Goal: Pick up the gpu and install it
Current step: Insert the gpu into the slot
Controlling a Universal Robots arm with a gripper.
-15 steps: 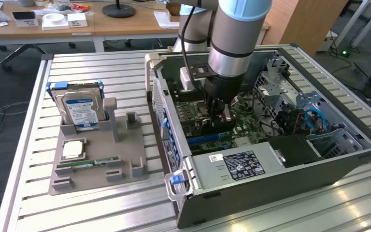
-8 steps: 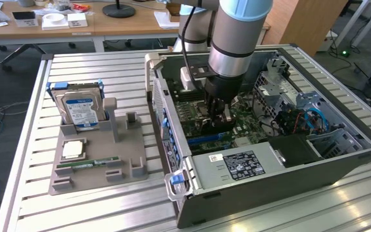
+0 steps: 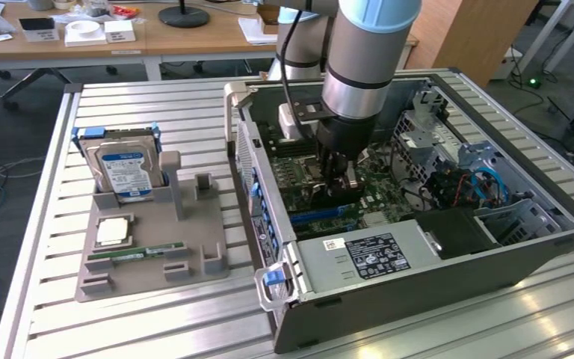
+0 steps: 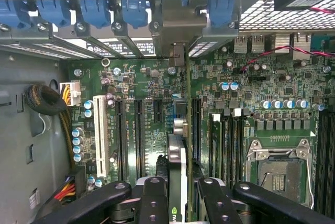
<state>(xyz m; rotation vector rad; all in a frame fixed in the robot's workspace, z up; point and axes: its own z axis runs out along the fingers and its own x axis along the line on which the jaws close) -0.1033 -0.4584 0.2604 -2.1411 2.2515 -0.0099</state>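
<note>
My gripper (image 3: pixel 335 183) reaches down inside the open computer case (image 3: pixel 526 247), over the green motherboard (image 3: pixel 382 198). It is shut on the gpu (image 4: pixel 177 156), which stands on edge between the two black fingers (image 4: pixel 153 198). The card runs along the black expansion slots (image 4: pixel 138 135), and its silver end bracket (image 4: pixel 175 28) sits at the case's rear wall among the blue slot clips (image 4: pixel 133 12). In the exterior view the gpu (image 3: pixel 319 200) is a dark shape under the fingers. Whether its edge sits in a slot I cannot tell.
A grey parts holder (image 3: pixel 152 262) on the slatted table at the exterior view's left carries a hard drive (image 3: pixel 122 170) with a blue label, a RAM stick (image 3: pixel 134 254) and a CPU (image 3: pixel 113 232). The power supply (image 3: pixel 367 258) and drive cage (image 3: pixel 511 213) crowd the case.
</note>
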